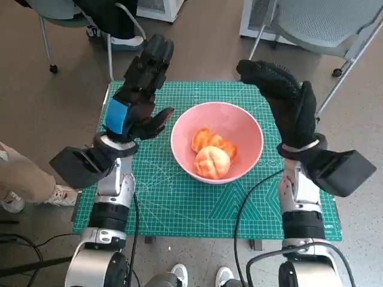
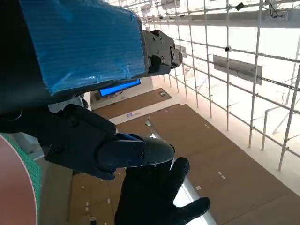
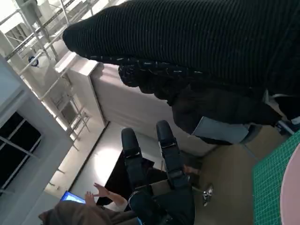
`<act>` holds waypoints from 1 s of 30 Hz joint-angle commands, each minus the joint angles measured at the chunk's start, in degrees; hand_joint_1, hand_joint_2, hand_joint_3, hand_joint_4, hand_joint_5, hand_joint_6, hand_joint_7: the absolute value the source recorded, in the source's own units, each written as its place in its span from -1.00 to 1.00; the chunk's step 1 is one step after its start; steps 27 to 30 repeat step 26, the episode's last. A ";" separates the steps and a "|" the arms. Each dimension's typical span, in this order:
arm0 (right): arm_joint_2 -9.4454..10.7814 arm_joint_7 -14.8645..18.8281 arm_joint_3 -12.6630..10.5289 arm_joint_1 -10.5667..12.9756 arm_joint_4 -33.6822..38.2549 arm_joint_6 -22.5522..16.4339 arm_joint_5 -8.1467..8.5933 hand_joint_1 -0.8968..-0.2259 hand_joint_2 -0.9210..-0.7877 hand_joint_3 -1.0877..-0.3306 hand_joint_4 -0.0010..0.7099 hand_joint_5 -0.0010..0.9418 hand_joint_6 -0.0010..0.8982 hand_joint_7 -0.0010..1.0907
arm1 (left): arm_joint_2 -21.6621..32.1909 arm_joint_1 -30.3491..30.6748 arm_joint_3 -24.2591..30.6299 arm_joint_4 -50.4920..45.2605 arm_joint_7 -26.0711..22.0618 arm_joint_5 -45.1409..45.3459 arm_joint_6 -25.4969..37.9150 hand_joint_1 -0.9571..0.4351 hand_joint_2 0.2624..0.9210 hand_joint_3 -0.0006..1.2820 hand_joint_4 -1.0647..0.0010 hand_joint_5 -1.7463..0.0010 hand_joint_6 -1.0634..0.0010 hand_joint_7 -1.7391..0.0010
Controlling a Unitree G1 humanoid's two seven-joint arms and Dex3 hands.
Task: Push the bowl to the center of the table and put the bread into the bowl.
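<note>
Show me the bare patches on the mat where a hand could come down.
The green mat is bare along its near edge, in front of the pink bowl, between the two forearms. A narrower strip lies behind the bowl. Crowded: the left hand and right hand flank the bowl, which holds the bread.

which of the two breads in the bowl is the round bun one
The nearer bread, a pale round bun toward the robot. The farther bread behind it is flatter, darker orange and ridged. Both lie in the pink bowl.
</note>
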 commanded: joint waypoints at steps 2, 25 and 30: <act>0.10 0.24 0.20 0.57 -0.15 0.67 -0.20 -0.38 -1.00 -0.10 -0.43 -0.99 -0.83 -0.10 | -0.01 0.18 -0.10 0.63 -0.87 0.01 -0.99 -0.61 1.00 -0.39 0.97 1.00 0.74 0.97; -0.28 -0.19 0.18 -0.29 -0.12 -0.12 -0.89 -0.38 -1.00 -0.10 -0.42 -0.99 -0.81 -0.12 | 0.42 0.32 -0.07 1.82 -1.69 0.54 -3.10 -0.64 1.00 -0.59 1.00 1.00 0.79 0.98; -0.29 -0.24 0.19 -0.31 -0.13 -0.20 -0.96 -0.39 -1.00 -0.10 -0.42 -0.99 -0.81 -0.12 | 0.43 0.38 -0.07 1.79 -1.72 0.56 -3.18 -0.64 1.00 -0.60 1.00 1.00 0.79 0.98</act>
